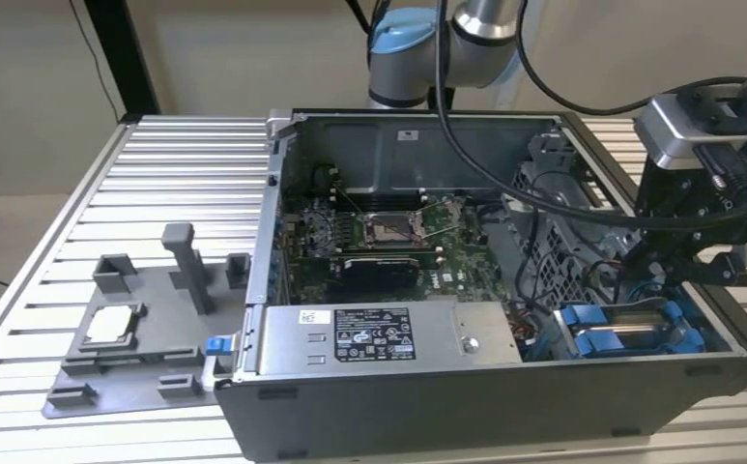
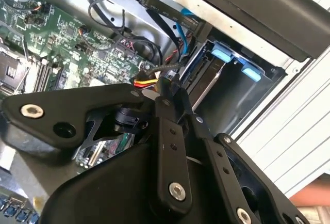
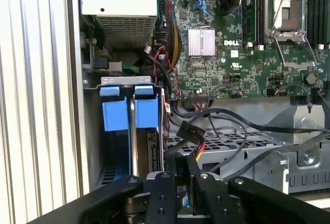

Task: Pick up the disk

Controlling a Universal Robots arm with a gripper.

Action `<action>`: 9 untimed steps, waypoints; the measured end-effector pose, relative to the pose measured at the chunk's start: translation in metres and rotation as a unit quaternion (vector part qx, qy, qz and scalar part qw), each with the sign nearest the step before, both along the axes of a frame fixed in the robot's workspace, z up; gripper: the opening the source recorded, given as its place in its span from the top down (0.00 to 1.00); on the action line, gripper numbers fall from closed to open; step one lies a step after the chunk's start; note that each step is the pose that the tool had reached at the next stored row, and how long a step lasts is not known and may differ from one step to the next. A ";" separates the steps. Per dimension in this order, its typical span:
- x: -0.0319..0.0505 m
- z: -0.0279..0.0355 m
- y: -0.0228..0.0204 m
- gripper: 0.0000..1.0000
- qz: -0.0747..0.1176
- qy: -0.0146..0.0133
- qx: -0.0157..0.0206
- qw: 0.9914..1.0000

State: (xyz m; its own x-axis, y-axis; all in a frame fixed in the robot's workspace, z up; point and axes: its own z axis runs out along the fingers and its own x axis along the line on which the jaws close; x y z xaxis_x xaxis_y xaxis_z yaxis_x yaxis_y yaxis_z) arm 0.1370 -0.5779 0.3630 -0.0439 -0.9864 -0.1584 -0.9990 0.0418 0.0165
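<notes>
1. Your disk (image 1: 631,329) stands on edge in the drive bay at the near corner of the case, on the exterior view's right. It is a flat silver-metal slab clipped in a bright blue plastic carrier, with 2 smooth, rounded blue tabs on top.
2. The computer case (image 1: 502,406) is dark grey sheet metal with its side open. It lies on a ribbed aluminium surface (image 1: 154,193).
3. Inside, you see a green motherboard (image 1: 373,232) dense with small parts. A long grey power-supply box (image 1: 387,333) with a white sticker lies just beside the drive bay.
4. In the first wrist view, glossy black cables (image 3: 232,123) loop next to the bay. One ends in a black plug (image 3: 186,132) with red and yellow wires.
5. On the exterior view's left, close beside the case, a matte grey plastic fixture (image 1: 180,261) with upright posts rests on the surface. It carries a small square silver chip (image 1: 109,326).
6. The arm drops in from above, with a silver tube and a pale blue joint. Its black wrist bends over the case's side on the exterior view's right and carries a grey camera box (image 1: 676,130).
7. The tool (image 1: 642,275) points down into the case, just above the bay. Its tips are near the black plug and beside the blue tabs, and I cannot see them touching the disk.
8. In both wrist views the tool's black linkage narrows to a point: the fingers (image 3: 179,164) are drawn together, with nothing between them.
</notes>
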 end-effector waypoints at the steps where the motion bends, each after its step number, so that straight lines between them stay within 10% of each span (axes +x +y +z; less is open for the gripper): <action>1: 0.0015 -0.0002 -0.0007 1.00 0.000 0.000 0.000 1.000; 9: 0.0154 -0.0038 -0.0045 1.00 0.000 0.002 -0.002 1.000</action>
